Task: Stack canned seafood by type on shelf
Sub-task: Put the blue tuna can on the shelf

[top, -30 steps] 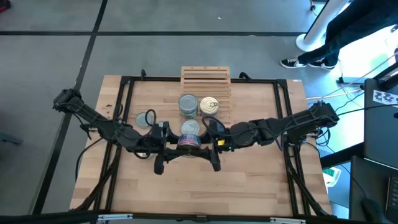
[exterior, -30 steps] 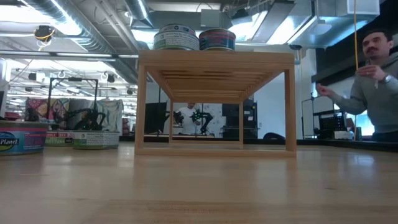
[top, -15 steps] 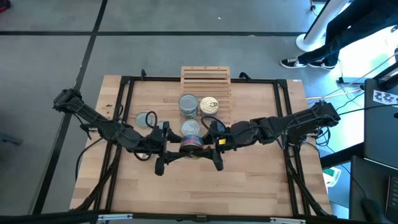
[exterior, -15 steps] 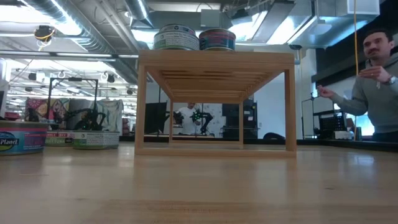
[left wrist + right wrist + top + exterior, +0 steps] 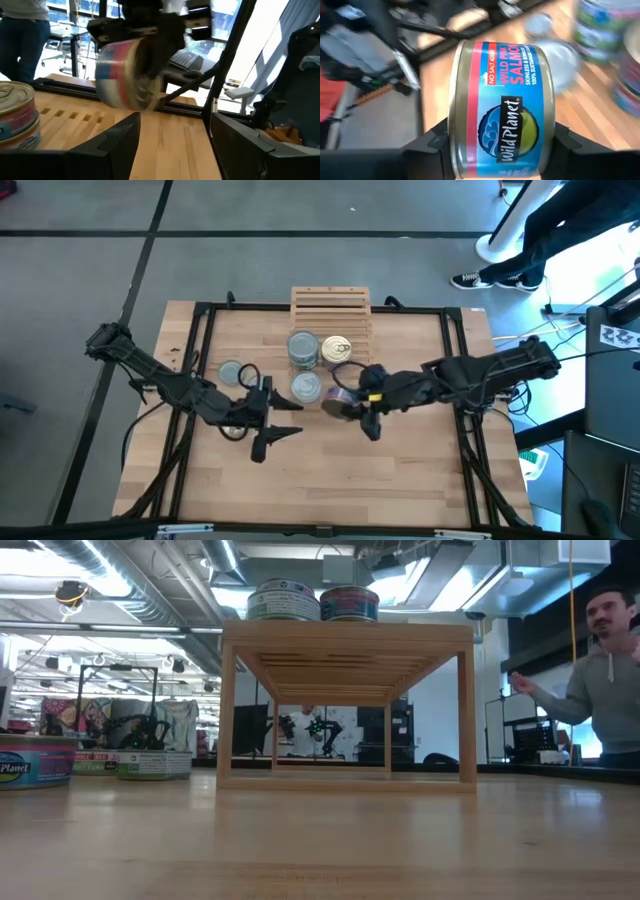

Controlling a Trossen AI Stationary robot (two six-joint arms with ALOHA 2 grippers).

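The shelf [image 5: 331,305] already carries two stacks of cans, so the salmon can [image 5: 500,110], held on its side, could knock them over or slip when it is turned flat. This can sits clamped between the jaws of the right gripper [image 5: 352,402], above the table [image 5: 420,480] in front of the shelf, and the left gripper [image 5: 285,418], nearby, is released and holds nothing.
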